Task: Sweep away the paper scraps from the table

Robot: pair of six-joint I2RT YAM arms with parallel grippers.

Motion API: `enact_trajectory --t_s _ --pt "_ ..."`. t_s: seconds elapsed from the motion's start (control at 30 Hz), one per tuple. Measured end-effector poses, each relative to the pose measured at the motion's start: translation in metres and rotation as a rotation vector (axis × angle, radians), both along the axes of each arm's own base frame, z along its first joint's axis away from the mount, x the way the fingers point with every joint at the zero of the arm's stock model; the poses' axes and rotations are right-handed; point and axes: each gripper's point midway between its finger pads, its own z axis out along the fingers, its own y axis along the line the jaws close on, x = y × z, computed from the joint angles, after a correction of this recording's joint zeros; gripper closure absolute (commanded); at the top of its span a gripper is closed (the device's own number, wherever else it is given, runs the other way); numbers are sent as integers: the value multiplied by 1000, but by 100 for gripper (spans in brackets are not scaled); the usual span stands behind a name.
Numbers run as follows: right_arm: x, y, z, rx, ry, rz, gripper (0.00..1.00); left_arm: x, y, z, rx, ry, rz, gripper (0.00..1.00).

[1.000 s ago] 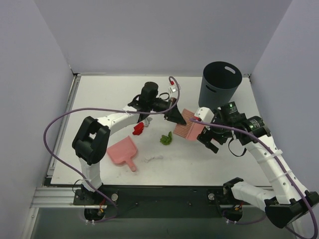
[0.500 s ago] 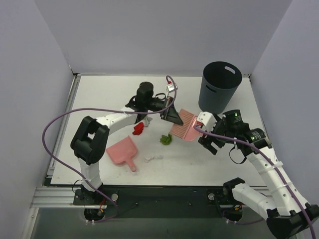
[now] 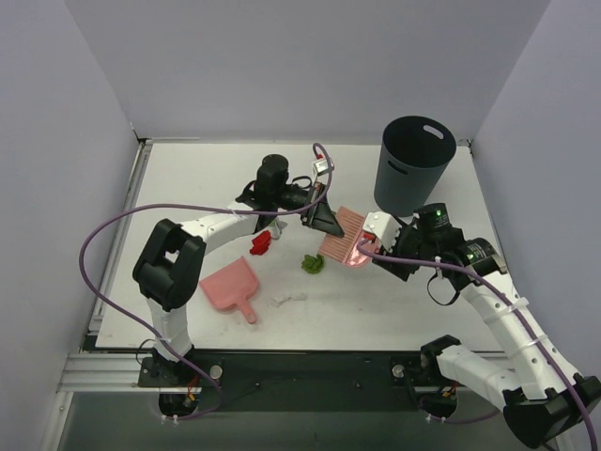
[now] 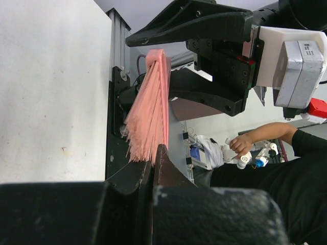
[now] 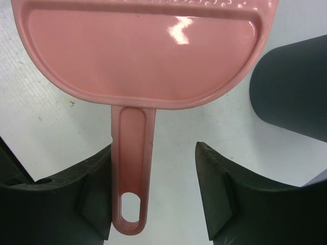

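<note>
- One dustpan (image 3: 231, 283) lies flat on the table (image 3: 188, 178) at the left, with no gripper on it. It is the target the sweep should run towards.
- Three paper scraps show plainly on the table: a red one (image 3: 260, 242) just beyond the dustpan, a white one (image 3: 286, 299) near its handle end, and a green one (image 3: 313, 263) between the dustpan and the arms' meeting point.
- The left gripper (image 3: 329, 222) is clenched on the bristle end of the brush (image 3: 346, 240), holding it up off the table.
- The step in hand looks like a handover, so the left gripper should keep its pinch steady and let go only once the other side has a firm hold.
- The right gripper (image 5: 153, 150) is released, its fingers spread to either side of the brush handle (image 5: 132, 173).
- The handle sits against the finger on the left of the wrist view, with a wide gap on the other side. Shifting to centre it before closing should stop the brush twisting.
- A grip low on the handle should leave the bristles free to reach the green scrap first.
- The bin (image 3: 416, 169) stands just behind the right arm, so any swing there needs care.
</note>
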Motion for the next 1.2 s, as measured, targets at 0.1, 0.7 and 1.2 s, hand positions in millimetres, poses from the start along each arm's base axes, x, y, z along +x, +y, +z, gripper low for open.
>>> enact_trajectory --t_s 0.1,0.7,1.2 --pt "-3 0 4 -5 0 11 54 0 0 0 2 7 1 100" --pt "-20 5 35 7 14 55 99 -1 1 0 8 29 -7 100" --pt "-23 10 43 41 70 20 100 8 0 -10 19 22 24 55"
